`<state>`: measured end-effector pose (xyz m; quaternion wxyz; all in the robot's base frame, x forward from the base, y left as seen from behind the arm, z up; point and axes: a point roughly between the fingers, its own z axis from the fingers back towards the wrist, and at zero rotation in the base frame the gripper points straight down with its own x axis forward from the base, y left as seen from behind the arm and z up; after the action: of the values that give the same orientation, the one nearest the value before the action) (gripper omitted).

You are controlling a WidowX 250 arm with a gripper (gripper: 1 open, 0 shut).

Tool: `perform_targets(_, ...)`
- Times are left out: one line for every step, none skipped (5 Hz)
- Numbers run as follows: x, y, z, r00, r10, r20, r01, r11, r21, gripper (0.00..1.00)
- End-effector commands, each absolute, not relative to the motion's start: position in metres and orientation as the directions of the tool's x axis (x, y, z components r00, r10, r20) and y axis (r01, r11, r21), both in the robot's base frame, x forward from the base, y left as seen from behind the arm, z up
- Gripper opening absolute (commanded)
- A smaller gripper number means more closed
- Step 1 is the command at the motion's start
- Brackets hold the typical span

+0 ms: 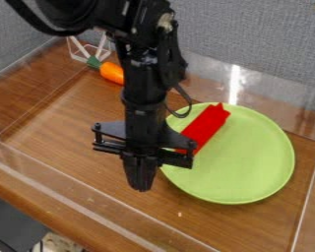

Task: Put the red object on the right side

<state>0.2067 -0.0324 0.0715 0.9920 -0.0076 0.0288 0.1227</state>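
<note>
The red object point(204, 126) is a matte red bar lying on the left half of the round light-green plate point(252, 157), which fills the right side of the table. My black gripper point(142, 181) points straight down just left of the plate's near-left rim. Its fingers are pressed together into one dark tip and hold nothing. The arm hides the plate's left edge and the red bar's lower end.
An orange carrot point(110, 71) lies at the back left, partly behind the arm. Clear plastic walls point(42, 192) border the wooden table along the front and left. A grey partition stands behind.
</note>
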Motion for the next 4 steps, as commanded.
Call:
perform_targets(0.212, -0.055, 0.094, 0.981, 0.196, -0.009, -0.196, 0.98, -0.026, 0.0)
perform_targets(0.212, -0.09, 0.102, 0.99, 0.138, -0.005, -0.138, 0.989, -0.042, 0.0)
perform_targets(0.213, -0.118, 0.114, 0.989, 0.149, -0.007, -0.149, 0.987, -0.057, 0.0)
perform_targets(0.214, -0.127, 0.123, 0.986, 0.167, -0.004, -0.167, 0.984, -0.068, 1.0)
